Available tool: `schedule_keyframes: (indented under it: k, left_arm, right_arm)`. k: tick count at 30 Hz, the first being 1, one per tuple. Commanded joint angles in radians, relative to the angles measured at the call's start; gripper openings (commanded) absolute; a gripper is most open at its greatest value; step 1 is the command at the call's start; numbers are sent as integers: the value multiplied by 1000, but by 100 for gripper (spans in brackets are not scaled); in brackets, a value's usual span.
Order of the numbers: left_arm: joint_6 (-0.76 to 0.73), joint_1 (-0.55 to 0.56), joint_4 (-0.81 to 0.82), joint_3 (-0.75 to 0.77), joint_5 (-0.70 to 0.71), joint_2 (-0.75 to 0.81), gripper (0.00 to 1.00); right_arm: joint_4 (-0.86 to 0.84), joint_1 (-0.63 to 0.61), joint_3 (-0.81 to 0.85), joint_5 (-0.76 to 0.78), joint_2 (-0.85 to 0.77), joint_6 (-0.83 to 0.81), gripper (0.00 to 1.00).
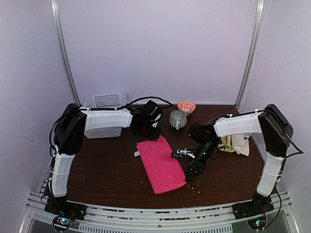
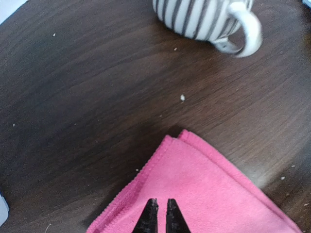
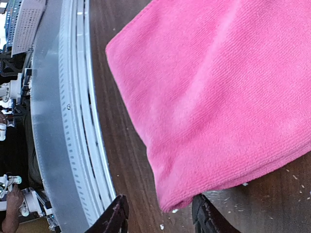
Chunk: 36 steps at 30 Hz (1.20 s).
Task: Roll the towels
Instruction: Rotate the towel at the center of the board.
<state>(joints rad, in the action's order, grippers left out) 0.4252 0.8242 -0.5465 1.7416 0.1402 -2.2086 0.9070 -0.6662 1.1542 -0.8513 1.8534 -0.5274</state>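
A bright pink towel [image 1: 160,165] lies folded flat in the middle of the table. My left gripper [image 1: 151,135] hovers over its far corner with the jaws shut and empty; in the left wrist view the gripper [image 2: 159,202] points at the pink towel [image 2: 214,194]. My right gripper [image 1: 189,175] is open at the towel's near right corner. In the right wrist view that gripper [image 3: 160,206] straddles the corner of the pink towel [image 3: 218,97], not closed on it. A cream-white towel [image 1: 239,144] and a yellow one [image 1: 225,144] lie bunched at the right.
A striped mug [image 1: 177,119] stands just beyond the pink towel, also in the left wrist view [image 2: 204,19]. A pink bowl [image 1: 186,106] sits at the back. A white basket [image 1: 103,114] stands at the back left. The table's metal front rail [image 3: 73,121] is close to the right gripper.
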Motion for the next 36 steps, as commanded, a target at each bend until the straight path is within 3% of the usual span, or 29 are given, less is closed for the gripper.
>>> schedule_keyframes:
  k: [1,6,11,14,20,23,33,36]
  left_arm:
    - [-27,-3,11,6,-101,100,11]
    - [30,-3,29,-136,-109,206,15]
    - [59,-3,76,-220,-123,223,8]
    - [66,-3,79,-191,-125,184,2]
    - [21,-4,67,-103,-88,72,0]
    - [-8,-8,78,-74,-95,11,0]
    - [-72,-8,243,5,-252,-157,0]
    - [-67,-8,288,27,-293,-198,5]
  right_arm:
    - [106,48,1,-86,13,-71,46]
    - [92,110,-49,-57,-29,-91,47]
    - [-60,129,-124,9,-126,-46,45]
    - [-273,129,-241,95,-230,48,41]
    - [-434,129,-268,270,-324,79,36]
    - [-435,129,-266,337,-330,59,36]
    - [-438,134,-294,327,-453,-5,37]
    - [-421,135,-291,308,-479,-20,37]
